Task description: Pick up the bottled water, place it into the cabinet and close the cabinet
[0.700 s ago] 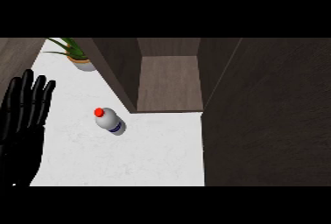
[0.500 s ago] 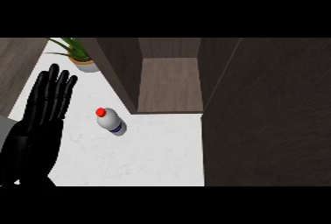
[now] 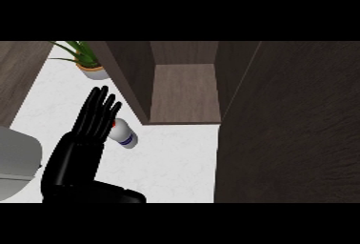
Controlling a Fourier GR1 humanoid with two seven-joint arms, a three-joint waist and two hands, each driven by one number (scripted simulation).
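Observation:
A small white water bottle [image 3: 125, 135] with a red cap and a blue band stands on the white counter [image 3: 175, 162], just in front of the open cabinet [image 3: 184, 93]. My left hand [image 3: 81, 143] is open, fingers straight and pointing away from me, and its fingertips overlap the bottle's left side and hide most of the cap. I cannot tell whether it touches the bottle. The cabinet's interior shelf is bare wood. Its dark door [image 3: 288, 124] stands open at the right. My right hand does not show.
A potted green plant [image 3: 88, 59] sits at the back left, next to the cabinet's left wall [image 3: 130, 76]. A grey forearm part [image 3: 14, 162] shows at the left edge. The open door fills the right side of the view.
My left hand has moved rightward from the left edge until its fingers overlap the bottle. The bottle has stayed where it was.

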